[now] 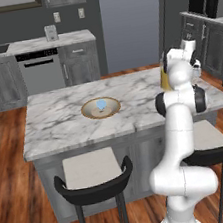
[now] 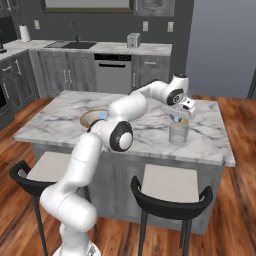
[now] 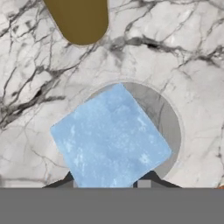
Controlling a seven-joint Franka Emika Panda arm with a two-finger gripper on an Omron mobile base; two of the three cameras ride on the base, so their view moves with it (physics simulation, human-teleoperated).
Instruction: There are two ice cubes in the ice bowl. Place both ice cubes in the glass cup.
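Between the fingertips, at 6 o'clock in the hand view: one ice cube (image 3: 109, 138), pale blue, pinched by the nearly closed gripper (image 3: 107, 186). Held there, by the look of it, for a drop straight down. Directly beneath the cube, the round mouth of the cup (image 3: 168, 118), grey rim showing from 12 to 4 o'clock around the ice. Not yet released; cube above the glass rather than in it, as far as can be judged.

Seen from the right base view: gripper (image 2: 179, 118) poised just over the clear cup (image 2: 179, 133) near the island's right side, arm stretched across the marble counter (image 2: 60, 122) to reach it.

Farther off, toward 12 o'clock in the hand view: a rounded amber-brown shape (image 3: 81, 19), probably the taller glass with orange liquid, just beside the cup.

Across the counter, well apart from the cup: bowl (image 1: 101, 108), tan with a golden rim, with a second cube (image 1: 101, 104) sitting inside, awaiting a later trip.

Count: two cubes, one gripped, one in the bowl; one bowl; one clear cup; one orange-filled glass. Two stools (image 1: 93, 179) at the near edge.
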